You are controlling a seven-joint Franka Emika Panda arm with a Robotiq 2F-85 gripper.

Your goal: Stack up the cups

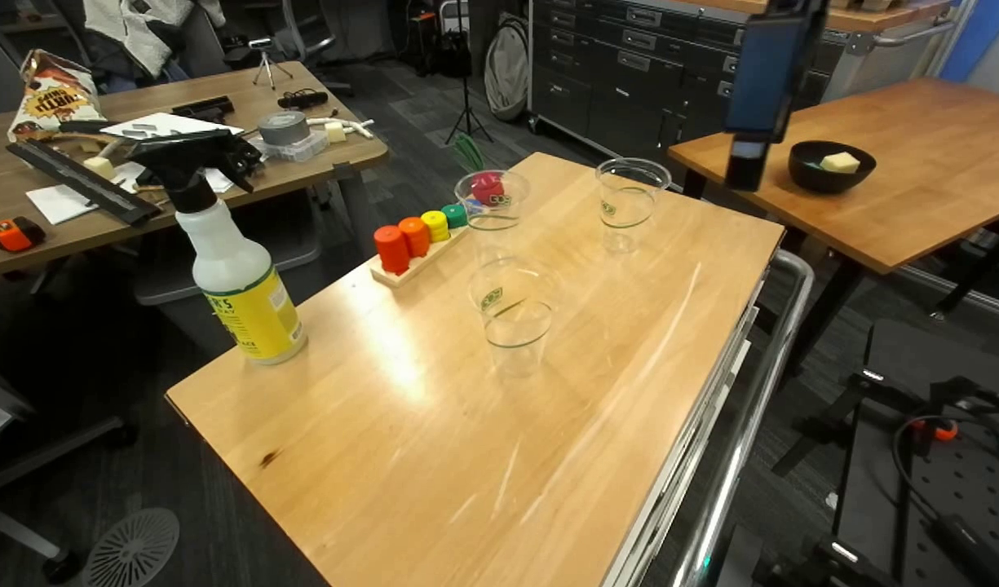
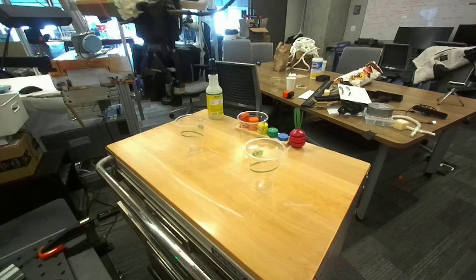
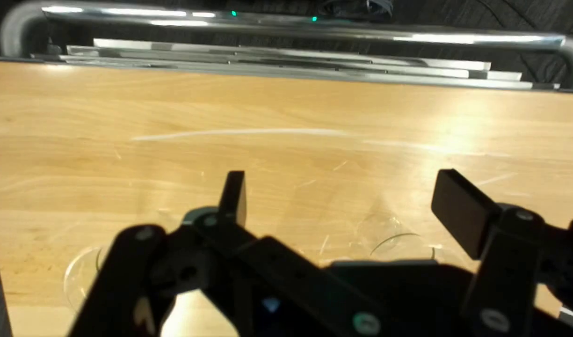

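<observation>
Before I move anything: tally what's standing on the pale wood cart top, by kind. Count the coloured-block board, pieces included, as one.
Clear cups: 3
Spray bottle: 1
Block board, pieces included: 1
Leafy red toy: 1
Total: 6

The tabletop (image 1: 434,465) carries 3 cups (image 1: 517,324), a spray bottle (image 1: 250,285) and a block stand (image 1: 423,260).

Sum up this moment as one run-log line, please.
clear cups: three, upright, standing apart on wooden tabletop | stacking: none yet | pincer: open, empty | also there: spray bottle
</observation>
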